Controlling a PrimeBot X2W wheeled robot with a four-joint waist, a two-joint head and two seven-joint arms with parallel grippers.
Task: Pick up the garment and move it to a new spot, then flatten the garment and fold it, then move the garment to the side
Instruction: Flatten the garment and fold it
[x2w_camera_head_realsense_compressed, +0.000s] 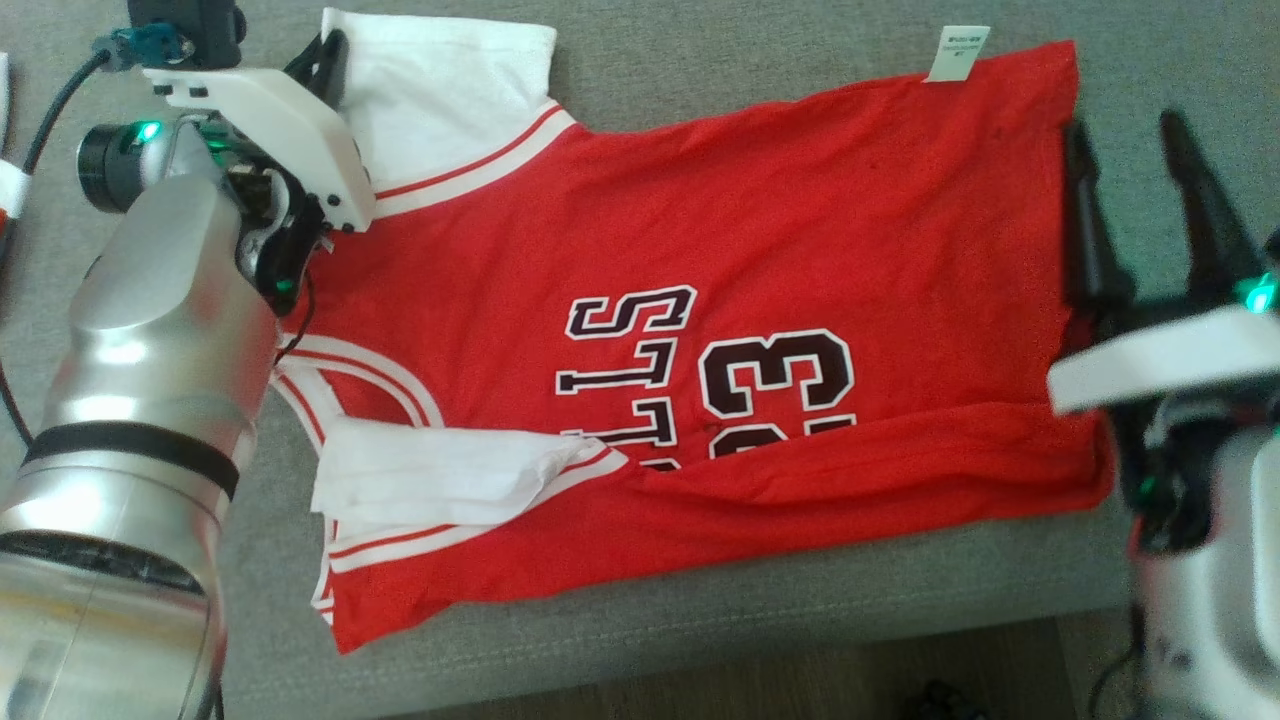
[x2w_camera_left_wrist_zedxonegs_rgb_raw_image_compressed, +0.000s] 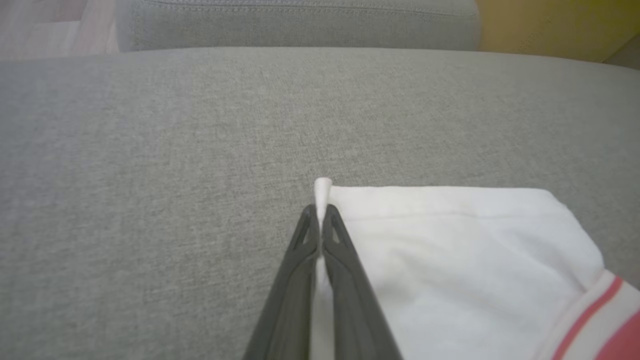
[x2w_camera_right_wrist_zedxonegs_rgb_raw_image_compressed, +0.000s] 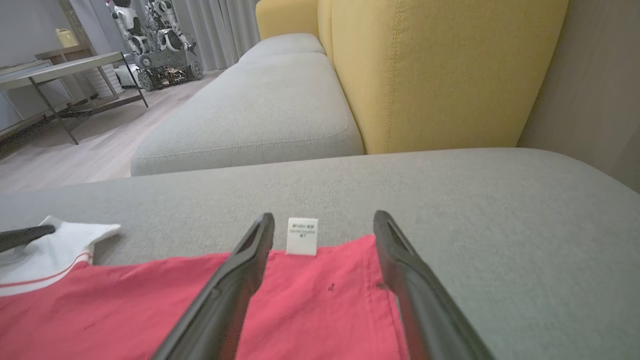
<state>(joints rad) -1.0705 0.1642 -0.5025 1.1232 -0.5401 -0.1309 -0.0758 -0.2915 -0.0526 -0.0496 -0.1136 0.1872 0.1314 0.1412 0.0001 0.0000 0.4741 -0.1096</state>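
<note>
Garment: the red basketball jersey with white sleeves and white-and-red trim (x2w_camera_head_realsense_compressed: 700, 330) is lying spread across the grey fabric sofa seat (x2w_camera_head_realsense_compressed: 700, 610), with its near long edge already turned up over the chest print. I judge that you are partway through the fold.
Left tool: your left tool (x2w_camera_left_wrist_zedxonegs_rgb_raw_image_compressed: 320, 212) is pinching the outer corner of the far white sleeve (x2w_camera_left_wrist_zedxonegs_rgb_raw_image_compressed: 450, 250), its fingers pressed together with a nub of white cloth poking out between the tips.
Why there: gripping that corner is giving you a handle on the shoulder end of the far edge.
Right tool: your right tool (x2w_camera_head_realsense_compressed: 1125, 140) is standing with its fingers apart, holding nothing. It is hovering over the far hem corner, straddling the spot just short of the small white care tag (x2w_camera_right_wrist_zedxonegs_rgb_raw_image_compressed: 302, 236).
Why there: it is lining up to take the hem end, so that both ends of the far edge can come over together. That is my reading, not something shown.
Near sleeve: the other white sleeve (x2w_camera_head_realsense_compressed: 440, 475) is lying tucked in on top of the red cloth, keeping the outline narrow.
Chest print: black, white-edged block letters are showing turned around to your head camera, seemingly "LLS", with a "3" beside them. The turned-up edge is covering the rest.
Tag writing: a few printed lines are showing, too small to read.
Risk: you are risking the thin sleeve corner slipping free on the lift.
</note>
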